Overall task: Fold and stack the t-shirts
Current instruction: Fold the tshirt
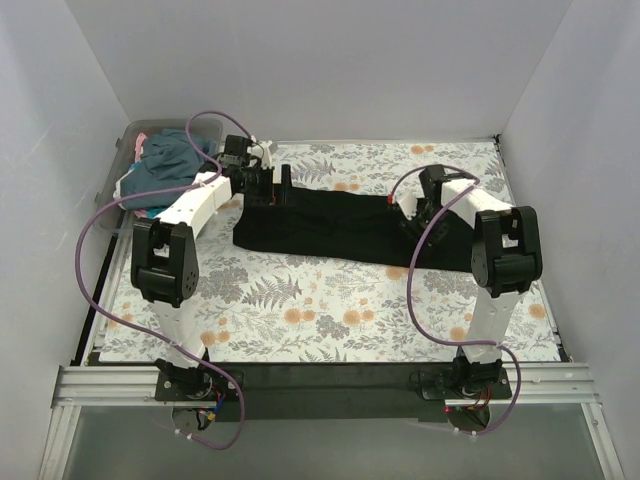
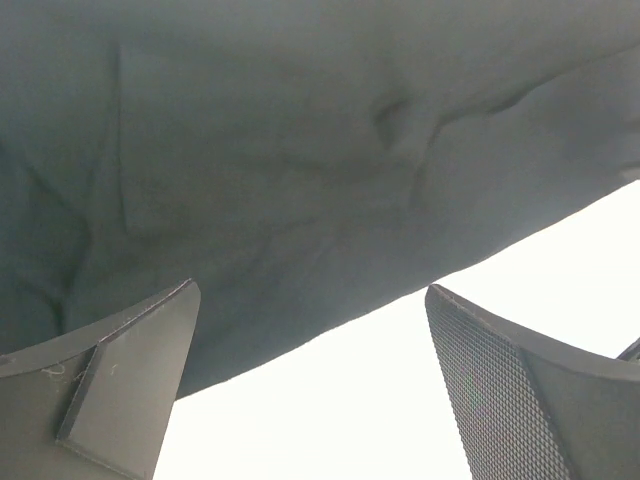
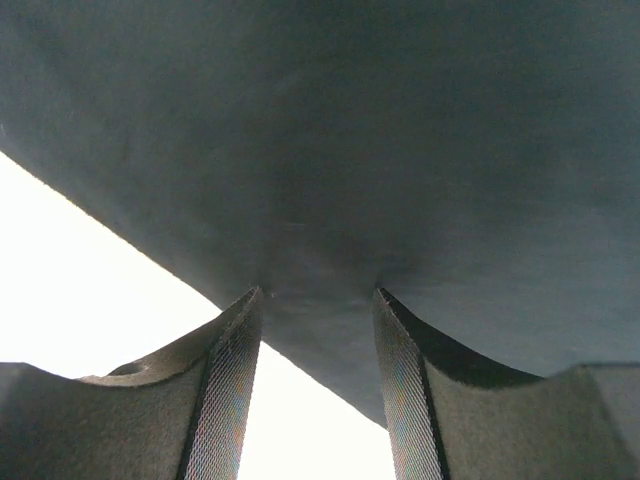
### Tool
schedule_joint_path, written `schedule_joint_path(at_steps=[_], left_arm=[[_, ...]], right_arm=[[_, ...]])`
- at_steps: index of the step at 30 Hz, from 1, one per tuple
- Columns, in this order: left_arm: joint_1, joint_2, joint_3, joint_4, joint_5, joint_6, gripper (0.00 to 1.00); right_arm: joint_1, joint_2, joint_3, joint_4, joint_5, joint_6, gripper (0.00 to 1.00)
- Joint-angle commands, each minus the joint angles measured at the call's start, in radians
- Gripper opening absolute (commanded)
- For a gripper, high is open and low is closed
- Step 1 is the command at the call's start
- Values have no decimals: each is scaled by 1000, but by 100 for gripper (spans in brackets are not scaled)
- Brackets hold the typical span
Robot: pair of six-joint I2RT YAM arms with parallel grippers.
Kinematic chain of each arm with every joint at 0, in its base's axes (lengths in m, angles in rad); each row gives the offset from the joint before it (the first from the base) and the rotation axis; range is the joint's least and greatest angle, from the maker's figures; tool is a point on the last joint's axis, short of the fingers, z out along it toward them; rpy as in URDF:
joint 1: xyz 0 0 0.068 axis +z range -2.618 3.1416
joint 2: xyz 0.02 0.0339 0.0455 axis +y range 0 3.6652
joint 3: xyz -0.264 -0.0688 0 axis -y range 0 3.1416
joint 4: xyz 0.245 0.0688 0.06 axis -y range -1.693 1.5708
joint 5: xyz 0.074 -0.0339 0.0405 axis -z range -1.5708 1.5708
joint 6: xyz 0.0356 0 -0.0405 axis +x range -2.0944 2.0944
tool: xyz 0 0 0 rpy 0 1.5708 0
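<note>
The black t-shirt (image 1: 330,230) lies as a long folded band across the floral table covering. My left gripper (image 1: 270,183) is at its far left end. In the left wrist view it (image 2: 310,290) is wide open, with the shirt (image 2: 300,150) just ahead and its edge crossing between the fingers. My right gripper (image 1: 400,207) is at the shirt's right end. In the right wrist view it (image 3: 320,292) is partly open, its fingertips (image 3: 250,305) resting on the shirt (image 3: 350,130), whose edge runs between them.
A clear plastic bin (image 1: 126,135) at the back left holds a pile of teal and slate-blue shirts (image 1: 170,165) with a bit of pink (image 1: 139,150). The floral covering (image 1: 300,310) spreads in front of the black shirt. White walls enclose three sides.
</note>
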Motion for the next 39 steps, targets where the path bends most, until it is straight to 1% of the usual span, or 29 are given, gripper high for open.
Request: schedule_joint_path(at_steps=[1, 3, 6, 7, 9, 10, 11, 13, 14, 15, 17, 18, 20, 21, 23, 25, 27, 28, 30, 31, 32, 34, 35, 36, 37, 38, 39], left_arm=[[0, -68, -87, -12, -49, -72, 96], [0, -81, -104, -5, -74, -78, 96], [0, -70, -104, -24, -106, -96, 97], [0, -52, -106, -24, -106, -102, 97], [0, -32, -107, -19, -107, -137, 97], [-2, -1, -101, -21, -114, -142, 97], [-3, 16, -82, -27, -126, -144, 97], [-5, 44, -54, -36, -169, -144, 97], [-5, 65, -43, -47, -183, -141, 97], [-5, 71, -25, -48, -192, -141, 97], [-5, 82, -23, -53, -204, -139, 95], [-5, 84, -28, -51, -206, -136, 94], [-6, 97, -37, -53, -235, -135, 92], [-6, 106, -38, -51, -241, -130, 91], [-11, 133, -25, -50, -261, -118, 91], [-22, 195, 18, -50, -273, -93, 91], [-40, 281, 67, -54, -299, -58, 92], [-55, 319, 137, -60, -302, -47, 93], [-69, 390, 227, -100, -292, -29, 94], [-80, 471, 285, -113, -290, -21, 94], [-86, 507, 389, -132, -287, -3, 96], [-95, 624, 522, -152, -278, 16, 98], [-97, 671, 684, -168, -275, 42, 98], [-97, 709, 766, -176, -266, 56, 98], [-97, 738, 840, -174, -253, 68, 98], [-95, 772, 901, -136, -252, 80, 98], [-95, 766, 929, -101, -247, 89, 98]], right_arm=[[56, 11, -77, -27, 57, -37, 55], [84, 7, -115, -27, 54, -32, 55], [170, -15, -194, -32, 65, -15, 55], [223, -30, -215, -33, 60, -8, 55], [285, -48, -253, -55, -1, 23, 55], [352, -64, -258, -68, -35, 31, 55], [387, -75, -260, -99, -118, 37, 56], [478, -113, -243, -137, -218, 42, 58], [492, -128, -226, -183, -334, 34, 60], [493, -137, -183, -205, -386, 26, 61], [454, -165, -140, -242, -478, 23, 64], [403, -174, -102, -249, -496, 22, 65], [348, -176, -73, -266, -518, 15, 71], [299, -173, -53, -266, -515, 15, 73], [261, -167, -45, -263, -495, 12, 85], [216, -153, -45, -260, -491, 14, 98], [182, -142, -45, -259, -503, 15, 98], [173, -141, -43, -254, -507, 15, 98], [152, -141, -40, -253, -507, 17, 98], [147, -142, -39, -251, -503, 17, 98], [144, -144, -43, -248, -480, 11, 98], [142, -144, -49, -249, -442, 3, 98], [142, -145, -63, -249, -416, -1, 98], [144, -150, -71, -248, -408, -12, 98], [147, -150, -80, -248, -402, -17, 98], [151, -147, -86, -245, -391, -17, 98], [168, -133, -102, -242, -388, -15, 98]])
